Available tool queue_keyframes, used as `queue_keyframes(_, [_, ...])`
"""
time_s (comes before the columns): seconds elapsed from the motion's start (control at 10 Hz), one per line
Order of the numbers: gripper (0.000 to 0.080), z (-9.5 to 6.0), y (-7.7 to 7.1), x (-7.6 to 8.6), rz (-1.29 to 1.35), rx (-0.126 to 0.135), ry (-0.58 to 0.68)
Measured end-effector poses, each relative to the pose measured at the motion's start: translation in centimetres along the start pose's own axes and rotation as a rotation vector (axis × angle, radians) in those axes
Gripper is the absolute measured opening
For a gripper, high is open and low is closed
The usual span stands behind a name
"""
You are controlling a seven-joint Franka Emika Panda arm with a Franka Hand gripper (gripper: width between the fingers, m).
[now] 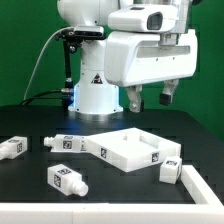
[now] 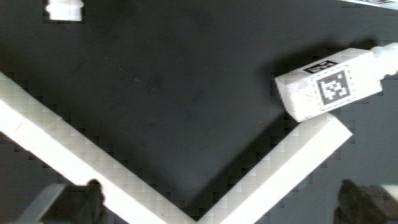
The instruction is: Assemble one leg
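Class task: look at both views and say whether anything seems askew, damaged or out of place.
Nothing looks damaged or spilled. The legs lie on their sides at mixed angles on the table, as loose parts would. The gripper hangs open and empty above.

- four legs in the exterior view: leg one point(image 1: 10, 148), leg two point(image 1: 62, 143), leg three point(image 1: 66, 181), leg four point(image 1: 170, 171)
- two legs in the wrist view: both cut off point(image 2: 66, 8)
- one white angled frame point(image 1: 125, 150)
- one flat white slab point(image 1: 205, 190), cut off
- one gripper point(image 1: 150, 98), two fingers point(image 1: 135, 97)
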State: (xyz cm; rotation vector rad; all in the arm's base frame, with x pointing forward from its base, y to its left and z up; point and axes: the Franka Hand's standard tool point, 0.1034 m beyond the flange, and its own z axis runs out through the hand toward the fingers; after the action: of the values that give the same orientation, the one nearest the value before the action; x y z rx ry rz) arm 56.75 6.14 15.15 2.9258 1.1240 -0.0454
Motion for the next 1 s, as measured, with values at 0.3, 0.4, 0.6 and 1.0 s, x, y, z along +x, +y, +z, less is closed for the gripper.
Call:
queue_keyframes(0.3, [0.0650,0.0,0.0,0.0,0.001,0.000,0.000])
queue_keyframes(0.4, [0.0650,0.1,0.0,0.0,0.001,0.001,0.000])
queue_keyframes(0.6, [0.0650,0.4,0.0,-0.4,0.108,0.022,0.005])
queue_keyframes(1.0, [0.0650,4.1,-2.5,0.7,0.399,0.098,-0.001])
